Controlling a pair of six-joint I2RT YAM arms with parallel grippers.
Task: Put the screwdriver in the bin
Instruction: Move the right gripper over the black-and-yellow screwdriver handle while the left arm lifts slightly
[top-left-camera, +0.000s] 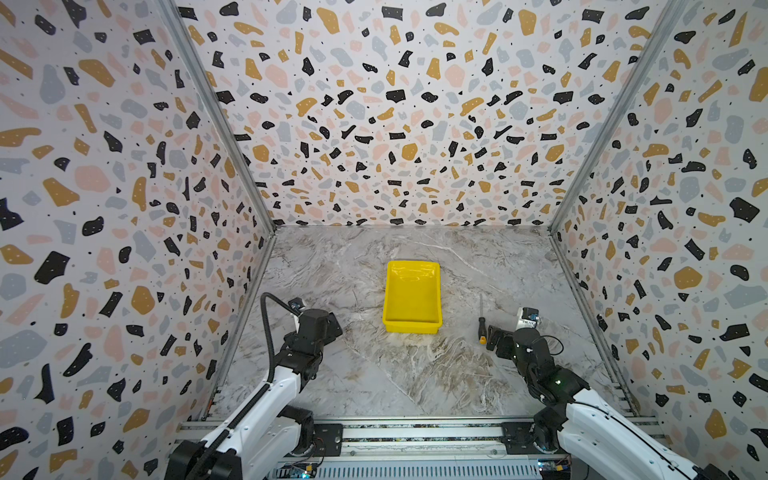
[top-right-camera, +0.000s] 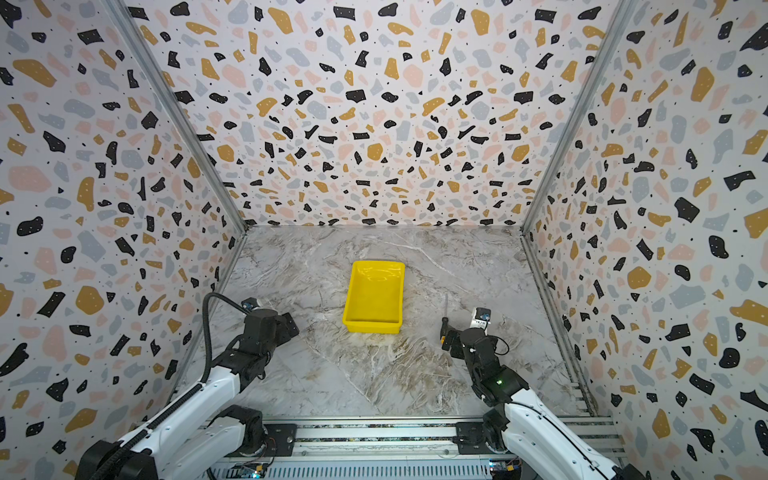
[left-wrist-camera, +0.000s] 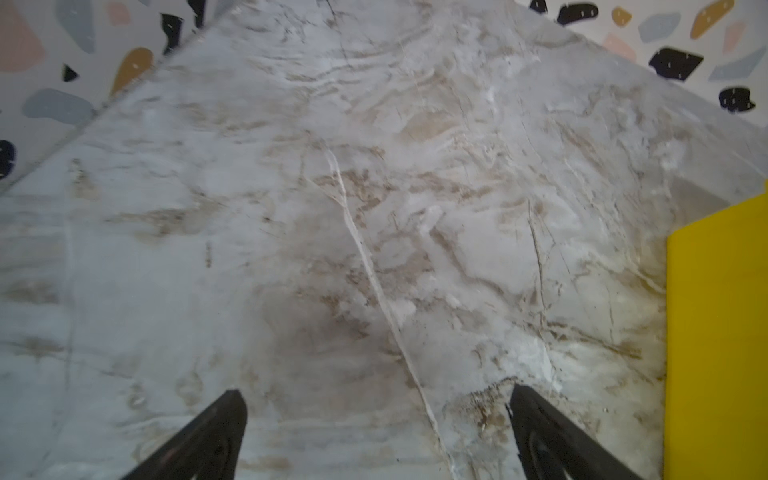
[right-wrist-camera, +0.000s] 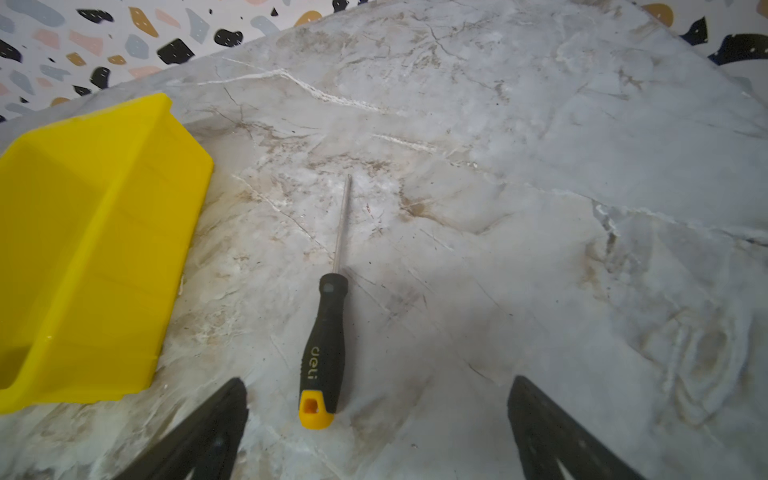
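Note:
The screwdriver (top-left-camera: 481, 326) (top-right-camera: 444, 326) (right-wrist-camera: 326, 340) lies flat on the marble table, right of the bin, its black handle and orange-yellow cap toward the near side and its thin shaft pointing away. The yellow bin (top-left-camera: 411, 328) (top-right-camera: 372, 328) (right-wrist-camera: 124, 232) stands empty mid-table; one wall of the bin (left-wrist-camera: 719, 332) shows in the left wrist view. My right gripper (top-left-camera: 492, 338) (top-right-camera: 451, 343) (right-wrist-camera: 376, 395) is open, just right of the cap, its fingers apart from the handle. My left gripper (top-left-camera: 332, 324) (top-right-camera: 291, 324) (left-wrist-camera: 376, 399) is open over bare table, left of the bin.
Terrazzo-patterned walls (top-left-camera: 124, 208) close in the table on the left, back and right. A metal rail (top-left-camera: 415, 432) with both arm bases runs along the near edge. Bare marble (top-left-camera: 395, 374) lies between the two arms.

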